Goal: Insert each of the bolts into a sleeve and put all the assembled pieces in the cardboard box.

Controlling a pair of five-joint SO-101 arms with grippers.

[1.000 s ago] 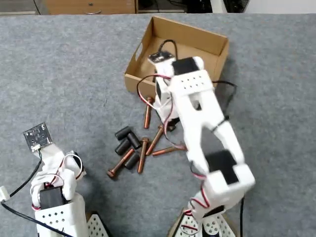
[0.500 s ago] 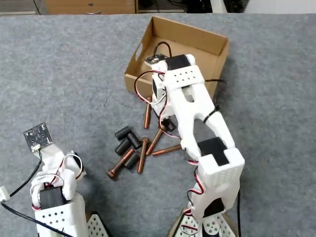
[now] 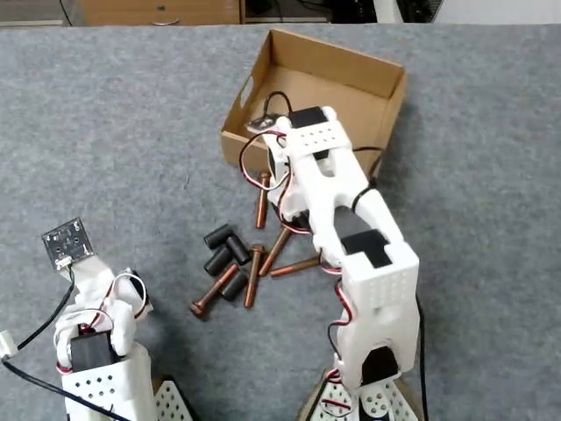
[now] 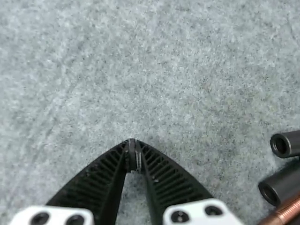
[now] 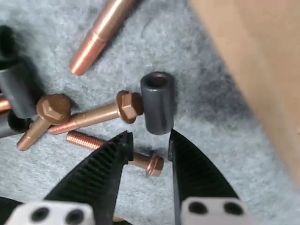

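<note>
The bolts (image 3: 254, 267) and dark sleeves (image 3: 219, 236) lie loose in the same heap on the grey worktop (image 3: 131, 132) as a second ago. None are joined, and the visible floor of the cardboard box (image 3: 344, 72) holds nothing.

What has changed is the right arm (image 3: 337, 197). It has turned its wrist a little and lowered it over the edge of the heap just beside the box's near wall. The right gripper (image 5: 149, 136) now hangs with its fingers apart. A single sleeve (image 5: 158, 102) lies just ahead of their tips, beside a bolt head (image 5: 130, 105), and the head of a short bolt (image 5: 151, 164) shows between them. I judge this the line-up for a first pick, probably that sleeve.

The left gripper (image 4: 132, 153) has not stirred, its fingers together over bare worktop near two sleeves.
</note>
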